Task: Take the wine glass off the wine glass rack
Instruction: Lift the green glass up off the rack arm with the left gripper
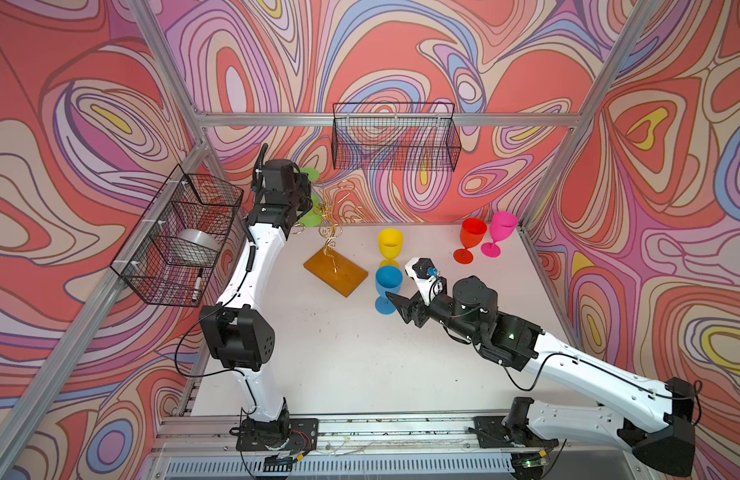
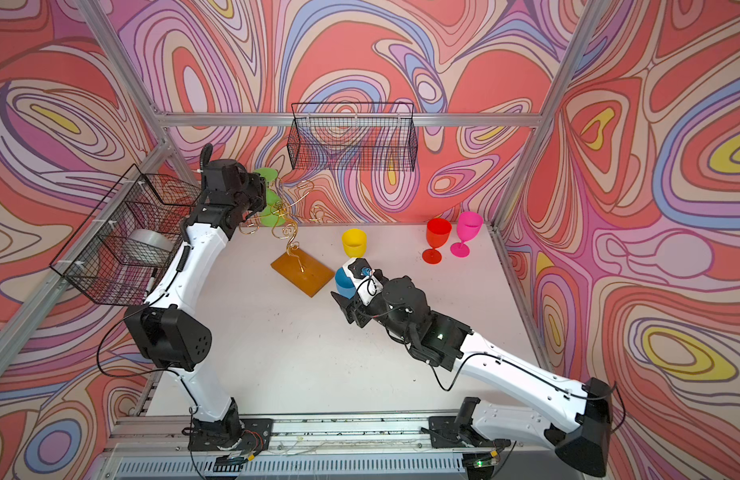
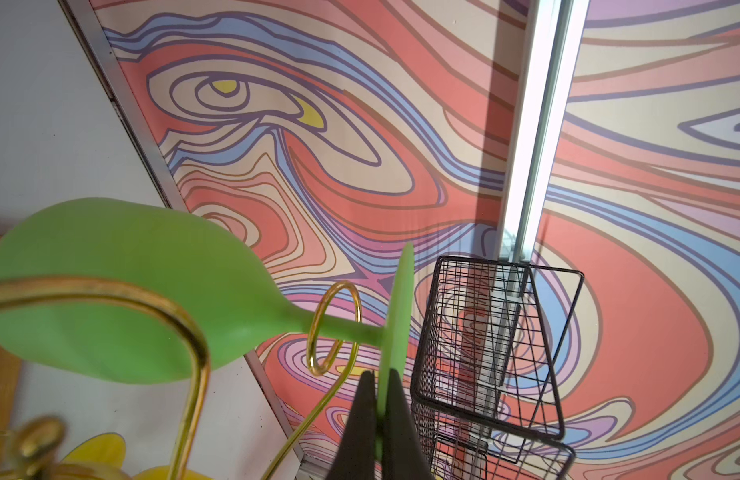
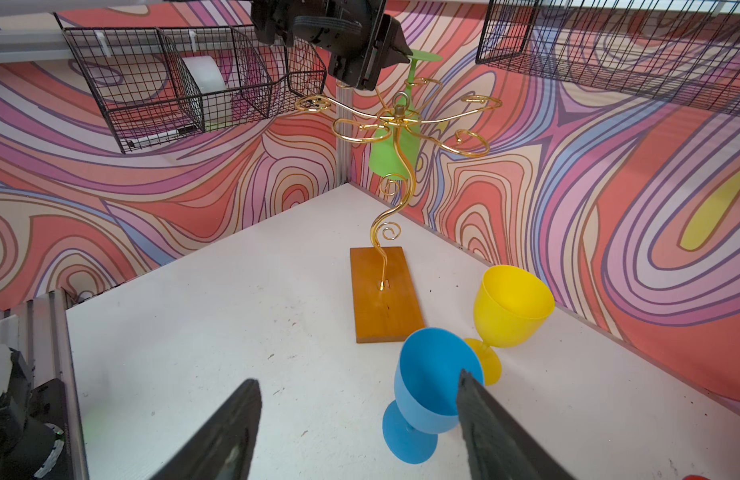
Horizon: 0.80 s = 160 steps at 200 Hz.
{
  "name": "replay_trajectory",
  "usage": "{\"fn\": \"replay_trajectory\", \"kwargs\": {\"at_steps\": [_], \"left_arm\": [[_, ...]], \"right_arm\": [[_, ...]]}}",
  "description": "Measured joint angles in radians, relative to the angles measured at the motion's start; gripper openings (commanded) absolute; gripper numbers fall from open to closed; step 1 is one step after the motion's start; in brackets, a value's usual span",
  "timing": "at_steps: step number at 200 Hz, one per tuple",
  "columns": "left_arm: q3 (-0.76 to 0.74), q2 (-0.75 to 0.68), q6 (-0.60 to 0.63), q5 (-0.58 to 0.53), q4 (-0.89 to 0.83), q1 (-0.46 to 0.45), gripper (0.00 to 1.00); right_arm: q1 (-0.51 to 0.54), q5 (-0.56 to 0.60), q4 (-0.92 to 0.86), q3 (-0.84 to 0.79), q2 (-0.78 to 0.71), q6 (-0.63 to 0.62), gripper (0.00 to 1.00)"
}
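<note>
Fingers of the left gripper (image 3: 380, 374) were clamped together on the edge of the flat foot (image 3: 399, 311) of the green wine glass (image 3: 110, 291). That glass hung bowl down on the wine glass rack (image 4: 395, 120), with its stem passing through one curled gold loop (image 3: 333, 328). The right gripper (image 4: 357, 378) was high over the tabletop (image 1: 339, 353) with its jaws wide apart and nothing between them. The blue glass (image 1: 388, 282) stood on the tabletop, well below the fingers.

Five wine glasses were in sight. One was on the rack and four stood upright: blue, yellow (image 1: 390, 243), red (image 1: 473, 235) and pink (image 1: 503, 226). There was one rack, fixed to one amber base (image 1: 335, 272), and there were two black wire baskets. One basket (image 1: 395, 137) hung on the back rail and the other (image 1: 181, 237) on the left rail.

The tabletop was white and lightly speckled, and swirl-patterned walls in an aluminium frame closed it in. The rack stood near the back left corner, with yellow and blue just beside its base. Red and pink stood together near the back right corner. A broad white stretch lay between the rack and the arm mounts at the front edge.
</note>
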Motion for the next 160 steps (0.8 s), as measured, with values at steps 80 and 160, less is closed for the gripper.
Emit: {"fn": "replay_trajectory", "kwargs": {"at_steps": [80,160], "left_arm": [[0.086,0.067,0.014,0.074,0.003,0.012,0.00],[0.158,0.129,0.031,0.154,-0.002,0.012,0.00]], "right_arm": [[0.000,0.000,0.000,0.000,0.000,0.000,0.78],[0.000,0.001,0.000,0.000,0.000,0.000,0.78]]}}
